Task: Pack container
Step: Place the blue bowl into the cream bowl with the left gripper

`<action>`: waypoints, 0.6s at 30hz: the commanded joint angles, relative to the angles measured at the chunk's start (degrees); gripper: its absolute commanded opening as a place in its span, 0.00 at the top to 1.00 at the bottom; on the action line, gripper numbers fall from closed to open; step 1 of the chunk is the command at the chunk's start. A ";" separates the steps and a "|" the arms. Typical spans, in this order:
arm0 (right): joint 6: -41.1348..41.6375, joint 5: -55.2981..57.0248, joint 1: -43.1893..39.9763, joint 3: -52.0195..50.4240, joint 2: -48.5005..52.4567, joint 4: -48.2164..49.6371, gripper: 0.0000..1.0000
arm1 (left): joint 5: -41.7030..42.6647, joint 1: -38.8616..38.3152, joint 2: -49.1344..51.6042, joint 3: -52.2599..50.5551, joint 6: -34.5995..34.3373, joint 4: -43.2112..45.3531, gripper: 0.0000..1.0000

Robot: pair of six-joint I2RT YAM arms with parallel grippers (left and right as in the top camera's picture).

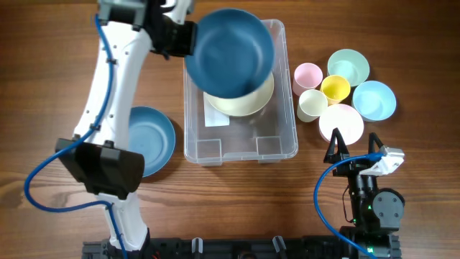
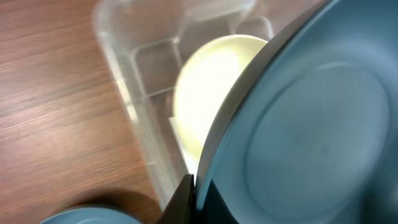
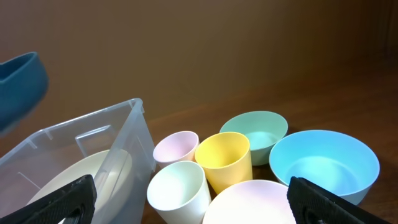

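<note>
Overhead, we see the wooden desk (image 1: 43,86) carrying the clear container (image 1: 241,144) at the middle of the frame. Our left gripper (image 1: 190,39) pinches the rim of a dark blue bowl (image 1: 233,54), held tilted above the container's upper half, over a cream bowl (image 1: 248,104) lying inside. A lighter blue bowl (image 1: 151,137) sits on the desk left of the container. A cluster of pastel cups and bowls (image 1: 336,88) stands at right. Below it our right gripper (image 1: 353,151) is spread wide, holding nothing.
</note>
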 commanded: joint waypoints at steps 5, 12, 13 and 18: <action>0.42 -0.68 0.33 -0.07 0.13 0.20 0.00 | 0.26 -1.60 3.74 0.07 -0.02 0.07 0.96; 0.39 -0.68 0.33 -0.07 0.13 0.20 0.00 | 0.31 -1.60 7.56 0.07 0.00 2.12 0.96; 0.42 -0.68 0.33 -0.04 0.13 0.20 0.00 | 0.31 -1.60 8.09 0.07 0.00 2.67 0.96; 0.42 -0.68 0.33 -0.07 0.13 0.20 0.00 | 0.28 -1.60 9.25 0.07 0.00 5.22 0.96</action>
